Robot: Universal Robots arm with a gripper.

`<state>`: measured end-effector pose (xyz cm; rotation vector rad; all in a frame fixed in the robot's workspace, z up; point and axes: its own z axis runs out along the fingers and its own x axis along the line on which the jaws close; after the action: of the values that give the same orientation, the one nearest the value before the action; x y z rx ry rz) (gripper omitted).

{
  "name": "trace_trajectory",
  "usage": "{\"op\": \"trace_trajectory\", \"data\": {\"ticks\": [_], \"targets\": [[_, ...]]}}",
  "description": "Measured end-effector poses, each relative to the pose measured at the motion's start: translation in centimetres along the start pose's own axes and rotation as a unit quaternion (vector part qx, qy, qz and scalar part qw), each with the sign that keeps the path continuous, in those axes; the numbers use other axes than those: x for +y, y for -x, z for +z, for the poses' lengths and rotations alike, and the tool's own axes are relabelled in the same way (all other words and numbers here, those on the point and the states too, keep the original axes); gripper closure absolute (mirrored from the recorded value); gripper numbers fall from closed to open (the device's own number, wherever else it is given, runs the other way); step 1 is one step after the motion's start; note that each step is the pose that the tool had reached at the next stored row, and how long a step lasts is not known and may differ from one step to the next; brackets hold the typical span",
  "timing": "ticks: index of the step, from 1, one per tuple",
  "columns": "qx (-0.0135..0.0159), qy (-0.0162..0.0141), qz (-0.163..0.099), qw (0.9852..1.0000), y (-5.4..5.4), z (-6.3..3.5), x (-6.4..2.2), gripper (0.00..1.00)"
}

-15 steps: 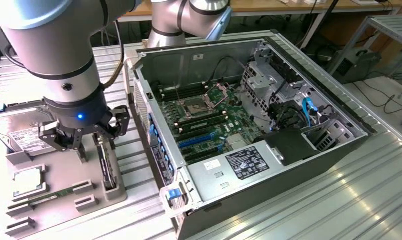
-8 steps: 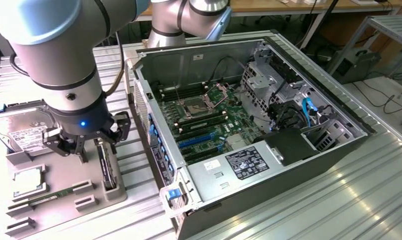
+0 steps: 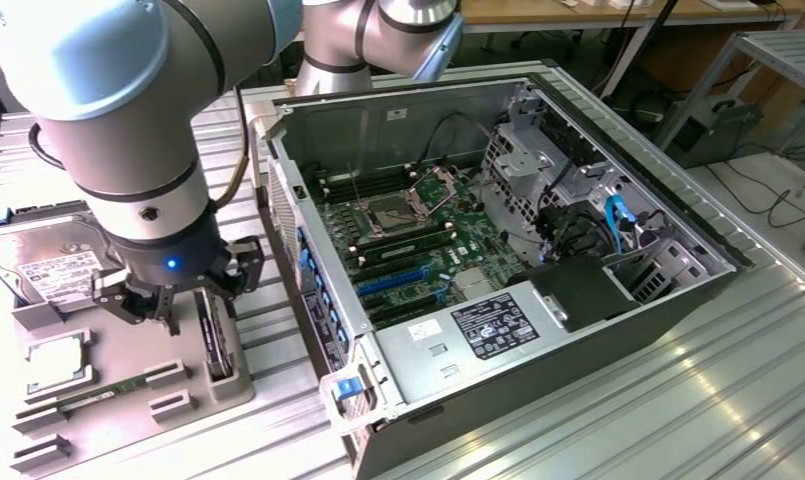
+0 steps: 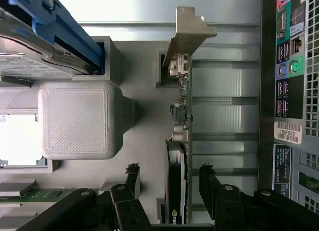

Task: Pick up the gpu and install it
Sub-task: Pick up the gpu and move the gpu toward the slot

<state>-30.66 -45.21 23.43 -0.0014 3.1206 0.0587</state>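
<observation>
The gpu (image 3: 217,345) is a thin dark card standing on its long edge in a slot of the grey parts holder (image 3: 135,330), at the exterior view's left. The wrist view looks at the gpu (image 4: 182,126) edge-on, with its silvery bracket (image 4: 192,34) at the far end. My gripper (image 3: 195,300) hangs open just above the card. One black finger (image 4: 132,173) is on one side of it and the other finger (image 4: 207,172) on the opposite side, so the gripper (image 4: 169,170) straddles the card without touching it.
The open computer case (image 3: 509,250) lies beside the holder, with its motherboard and blue card slots (image 3: 395,282) exposed. Its rear port panel (image 4: 289,91) is close to the gpu. The holder also carries a hard drive (image 3: 49,265), a processor (image 3: 55,362) and a green memory stick (image 3: 102,392).
</observation>
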Motion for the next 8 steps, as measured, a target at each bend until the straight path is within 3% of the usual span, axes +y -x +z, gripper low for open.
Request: {"op": "trace_trajectory", "data": {"ticks": [8], "targets": [[0.0,-0.0006,0.0,1.0,0.05,0.26,-0.02,0.4]]}}
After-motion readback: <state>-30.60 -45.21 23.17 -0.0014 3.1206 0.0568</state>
